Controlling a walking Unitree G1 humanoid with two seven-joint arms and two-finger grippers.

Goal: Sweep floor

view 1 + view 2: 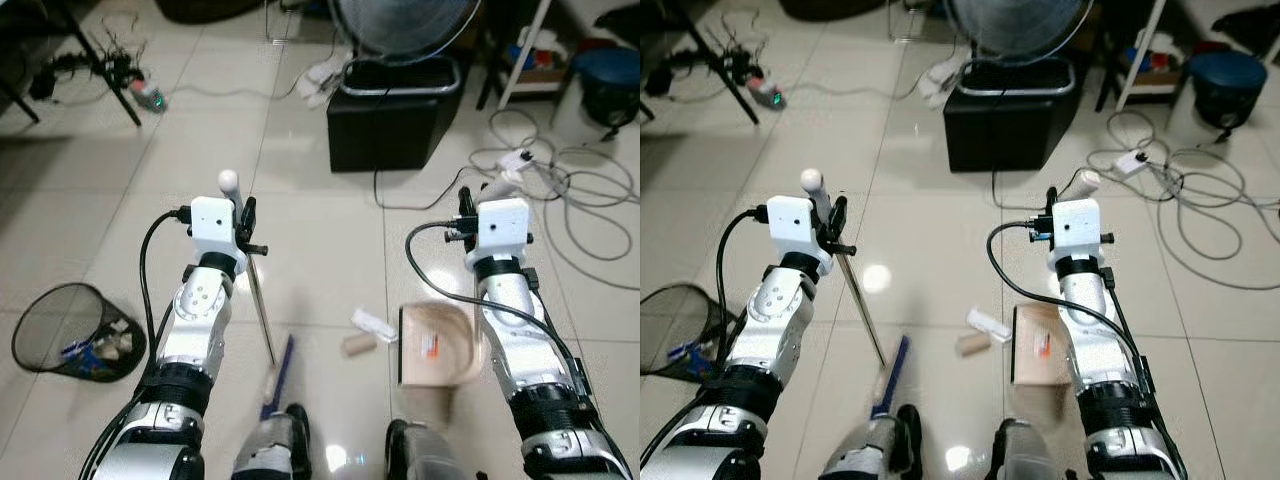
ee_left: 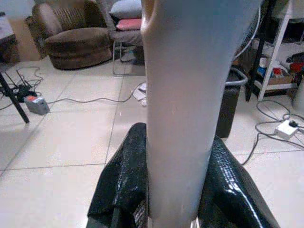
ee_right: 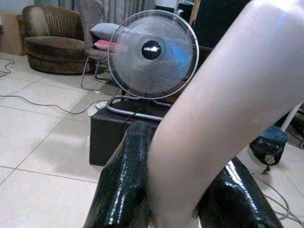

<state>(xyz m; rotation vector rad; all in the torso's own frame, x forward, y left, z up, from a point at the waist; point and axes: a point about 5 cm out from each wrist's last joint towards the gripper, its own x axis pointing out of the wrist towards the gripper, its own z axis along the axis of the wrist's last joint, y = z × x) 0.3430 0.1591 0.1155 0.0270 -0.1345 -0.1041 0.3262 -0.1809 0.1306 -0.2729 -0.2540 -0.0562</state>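
**Broom and dustpan are both in hand, trash is waiting on the floor**

Closest to the robot, the broom head [image 1: 277, 375] is resting low on the tiled floor [image 1: 330, 250], just in front of the robot's feet. Beside it, a small brown roll [image 1: 358, 345] and a white scrap [image 1: 373, 323] are lying on the tiles. They are sitting between the broom head and the dustpan [image 1: 437, 345], very near the pan's open side. The beige pan is lying flat, with its mouth facing the robot's left, toward the trash.

A bit farther out, the left end effector [image 1: 243, 225] is pinching the broom handle [image 1: 262, 305], its black fingers [image 2: 124, 180] pressing on both sides of the pole. The pole is running long and thin, with its round white tip up and away from the robot and its brush end down and close. It is leaning only a little.

The right end effector [image 1: 468, 222] is squeezing the dustpan handle [image 3: 213, 118] between its two fingers.

So the tools are ready, but the sweeping is looking far from done. The bits are not in the pan yet. After that, they probably need to go in the black mesh bin [image 1: 72, 332], which is sitting off to the left with some trash inside.

Farther away, a black box [image 1: 392, 115] with a fan [image 3: 152, 54] on it is standing, with white cables [image 1: 570, 200] curling to the right.
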